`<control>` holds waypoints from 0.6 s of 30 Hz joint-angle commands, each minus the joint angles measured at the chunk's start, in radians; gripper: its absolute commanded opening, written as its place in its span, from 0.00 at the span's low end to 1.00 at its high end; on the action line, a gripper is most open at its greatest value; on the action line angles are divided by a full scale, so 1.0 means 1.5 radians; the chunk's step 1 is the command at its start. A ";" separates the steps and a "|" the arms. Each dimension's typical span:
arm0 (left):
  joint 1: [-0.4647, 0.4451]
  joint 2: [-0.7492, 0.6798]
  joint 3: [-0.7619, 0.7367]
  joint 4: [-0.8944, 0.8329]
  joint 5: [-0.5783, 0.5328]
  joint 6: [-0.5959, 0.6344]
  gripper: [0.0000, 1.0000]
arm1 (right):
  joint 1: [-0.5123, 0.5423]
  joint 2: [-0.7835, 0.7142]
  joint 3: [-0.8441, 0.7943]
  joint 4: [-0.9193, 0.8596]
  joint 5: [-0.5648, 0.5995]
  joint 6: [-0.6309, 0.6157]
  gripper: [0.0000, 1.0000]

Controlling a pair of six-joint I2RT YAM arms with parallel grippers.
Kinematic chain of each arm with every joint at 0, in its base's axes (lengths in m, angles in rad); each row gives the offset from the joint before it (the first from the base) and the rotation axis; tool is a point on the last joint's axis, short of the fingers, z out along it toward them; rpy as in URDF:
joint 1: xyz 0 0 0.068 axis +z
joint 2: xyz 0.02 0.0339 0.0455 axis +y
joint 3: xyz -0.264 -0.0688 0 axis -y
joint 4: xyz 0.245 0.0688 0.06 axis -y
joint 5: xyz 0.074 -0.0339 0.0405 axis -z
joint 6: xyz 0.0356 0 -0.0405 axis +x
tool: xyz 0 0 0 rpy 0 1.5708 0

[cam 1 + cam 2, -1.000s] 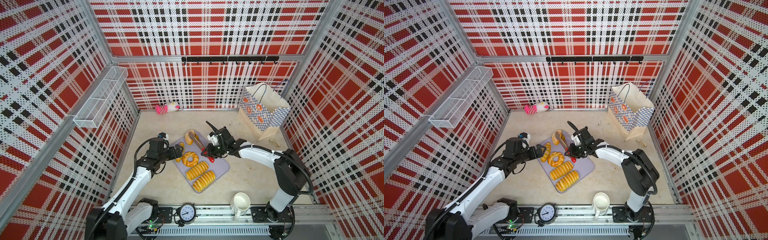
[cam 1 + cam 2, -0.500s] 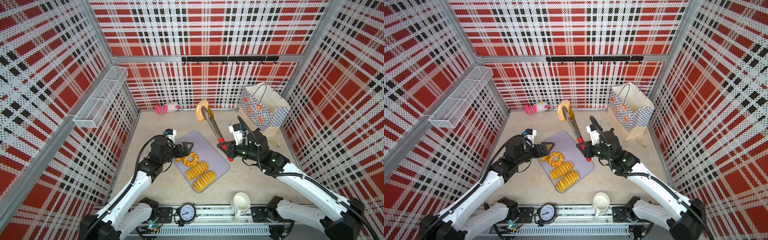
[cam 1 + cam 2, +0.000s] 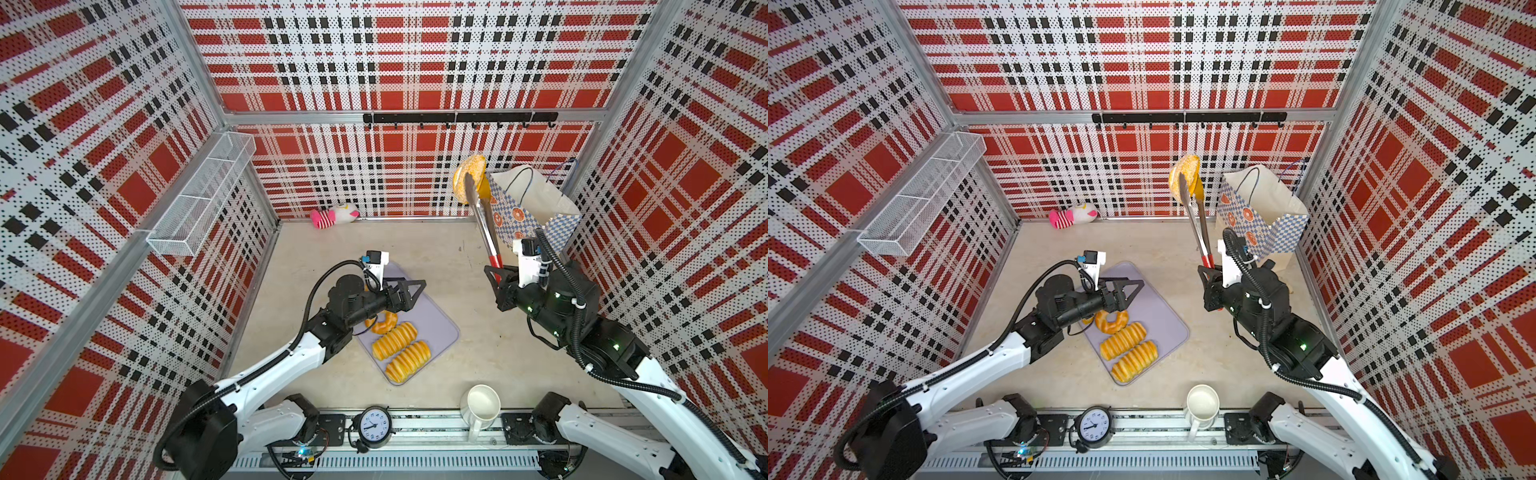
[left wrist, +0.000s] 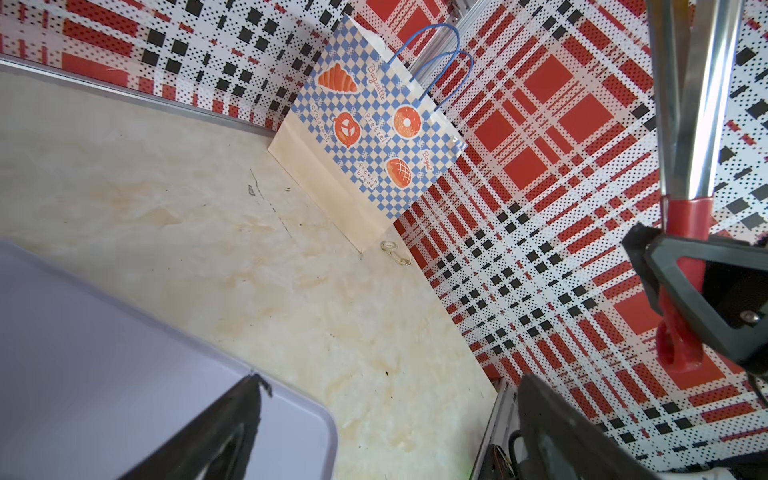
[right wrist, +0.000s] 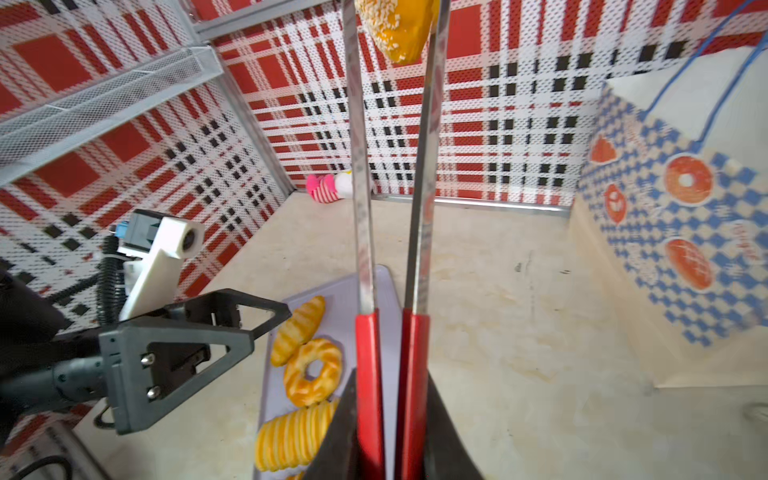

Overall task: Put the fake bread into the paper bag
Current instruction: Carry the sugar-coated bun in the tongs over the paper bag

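Note:
My right gripper is shut on the red handles of metal tongs. The tong tips pinch a seeded bun, held high beside the open mouth of the checked paper bag. Over the grey tray, my left gripper hangs open and empty. A ring doughnut, two ridged loaves and a small croissant lie on the tray.
A pink-and-white plush toy lies at the back wall. On the front rail stand a white jug and a clock. A wire basket hangs on the left wall. A small clip lies by the bag's foot.
My right arm has lifted the tongs with the bun off the tray, up and right to the bag. The left gripper has shifted right over the tray, still open.

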 commanded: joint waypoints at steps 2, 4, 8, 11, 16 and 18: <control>-0.010 0.046 0.034 0.100 0.015 -0.003 0.98 | -0.032 -0.026 0.031 -0.016 0.081 -0.014 0.13; -0.010 0.066 0.044 0.121 0.026 -0.007 0.98 | -0.060 -0.030 0.034 -0.014 0.086 -0.008 0.13; -0.009 0.098 0.059 0.154 0.045 -0.007 0.98 | -0.116 -0.034 0.035 0.003 0.096 -0.005 0.13; -0.005 0.112 0.067 0.170 0.056 -0.003 0.98 | -0.168 -0.012 0.050 -0.001 0.074 -0.007 0.13; 0.016 0.129 0.065 0.194 0.083 -0.009 0.98 | -0.287 0.045 0.074 -0.003 -0.052 0.002 0.13; 0.024 0.128 0.057 0.205 0.090 -0.015 0.98 | -0.315 0.060 0.076 0.003 -0.072 0.004 0.13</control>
